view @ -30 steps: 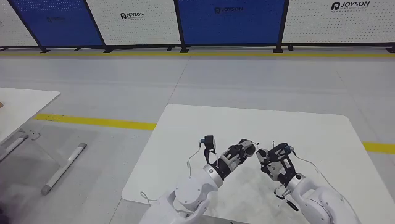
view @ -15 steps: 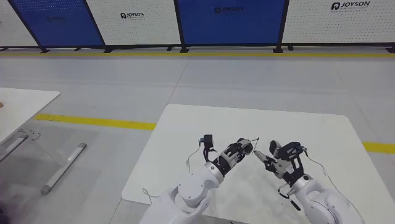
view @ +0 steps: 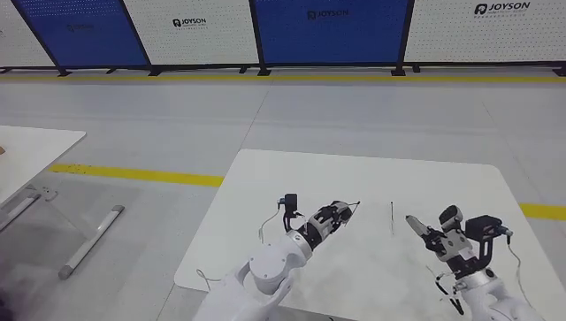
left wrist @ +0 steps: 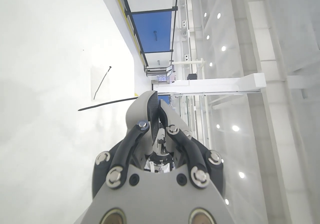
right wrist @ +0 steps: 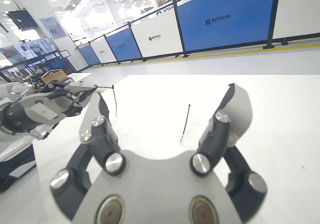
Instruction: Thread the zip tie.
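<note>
The left gripper [left wrist: 157, 105] had its fingers pressed together on the end of a black zip tie [left wrist: 107, 104]. The strap of this tie stuck out from the fingertips over the white table [left wrist: 50, 35], tapering to a thin free tip. In the right wrist view the same gripper [right wrist: 92, 89] showed a small head just beyond its fingertips, with the strap [right wrist: 115, 102] running away from it, clear of the table.

A second zip tie [view: 392, 217] lay flat and straight on the table, between the two grippers and apart from both. It lay well below the held strap and off to its side, not touching.

The right gripper [right wrist: 166, 95] had its fingers spread wide with nothing between them. The loose tie [right wrist: 186, 120] lay ahead of those fingers, roughly in line with the gap, nearer the right-hand finger [right wrist: 237, 100] and untouched by either. In the top view this gripper [view: 433, 220] sat well apart from the left one [view: 339, 212].
</note>
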Motion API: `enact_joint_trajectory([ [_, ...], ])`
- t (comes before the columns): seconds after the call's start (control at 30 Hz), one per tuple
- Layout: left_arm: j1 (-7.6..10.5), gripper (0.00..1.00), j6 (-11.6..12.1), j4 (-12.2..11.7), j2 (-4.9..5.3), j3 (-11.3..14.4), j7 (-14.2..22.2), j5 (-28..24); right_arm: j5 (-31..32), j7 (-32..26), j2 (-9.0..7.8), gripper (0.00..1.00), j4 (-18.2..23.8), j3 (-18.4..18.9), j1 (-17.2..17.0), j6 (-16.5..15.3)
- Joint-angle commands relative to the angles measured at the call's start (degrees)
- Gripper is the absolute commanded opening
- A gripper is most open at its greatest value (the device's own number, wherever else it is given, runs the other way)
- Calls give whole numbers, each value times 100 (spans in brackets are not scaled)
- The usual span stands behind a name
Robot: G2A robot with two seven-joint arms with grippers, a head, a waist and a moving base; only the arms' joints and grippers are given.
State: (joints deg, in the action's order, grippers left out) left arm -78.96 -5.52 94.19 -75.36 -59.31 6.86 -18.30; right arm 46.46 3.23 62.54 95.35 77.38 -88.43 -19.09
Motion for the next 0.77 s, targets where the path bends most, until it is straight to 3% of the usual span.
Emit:
enact_joint_trajectory([
  [0.0,1,0,-2,1,0,1,3,-6,5,1,1,100,-3,-6,5,4],
  [0.37,-17,0,27,-19,-1,-15,-41,-35,-23,4,2,100,-7,-1,4,13],
  [0.47,-50,0,63,-33,2,-88,-25,-202,-717,-148,7,100,-93,161,22,-39],
  [0.73,-97,0,131,-9,16,-197,30,-364,-1682,-670,-107,100,-167,543,-48,-39],
])
